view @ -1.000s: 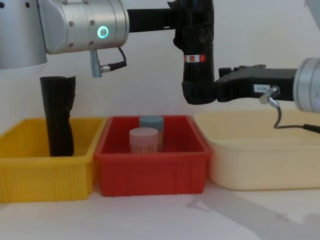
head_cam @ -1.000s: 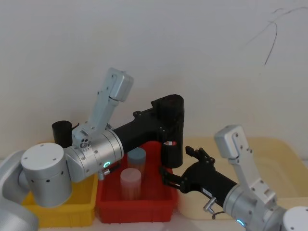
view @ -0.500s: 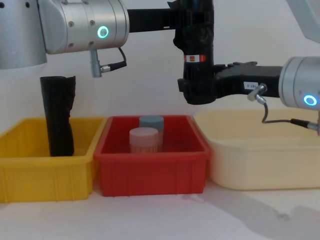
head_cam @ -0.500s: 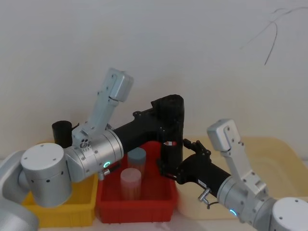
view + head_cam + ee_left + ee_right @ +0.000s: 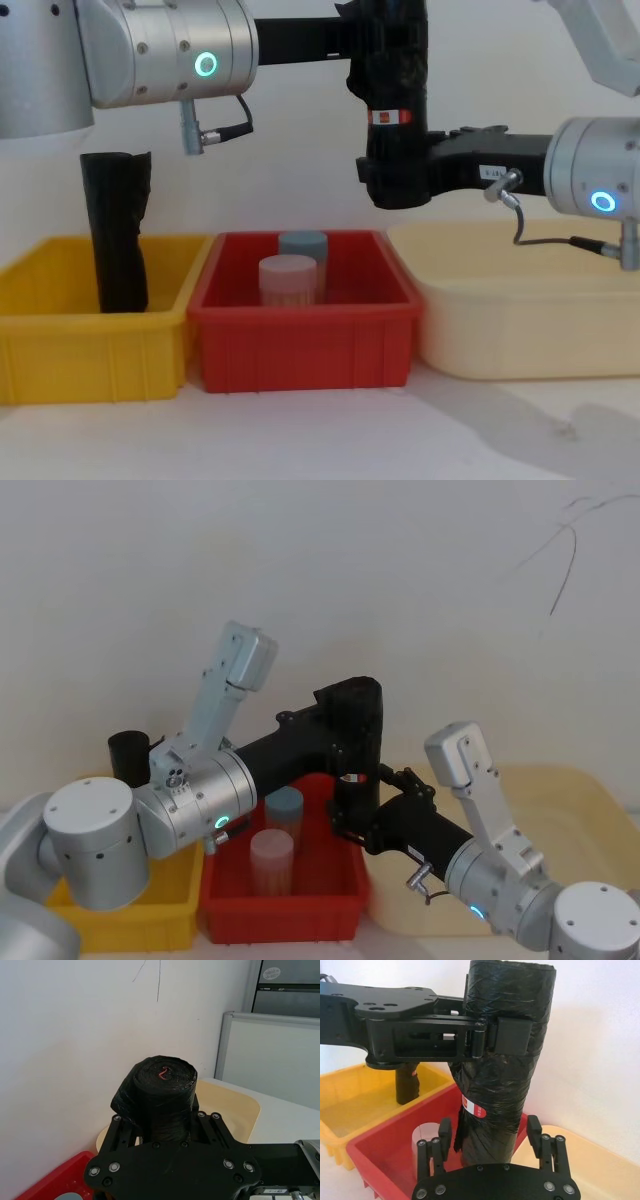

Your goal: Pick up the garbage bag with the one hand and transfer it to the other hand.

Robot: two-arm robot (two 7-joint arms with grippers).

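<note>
Aloft, one bag — two grippers (left clamped)

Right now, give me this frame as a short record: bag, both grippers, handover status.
garbage bag: upright in the air above the red bin
left gripper: shut on its upper part
right gripper: open, straddling its lower part
handover: not yet done
yellow bin: plain black roll standing inside

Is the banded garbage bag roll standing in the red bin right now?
No, the garbage bag hangs in the air above the red bin, clamped near its top by the left gripper.
</note>
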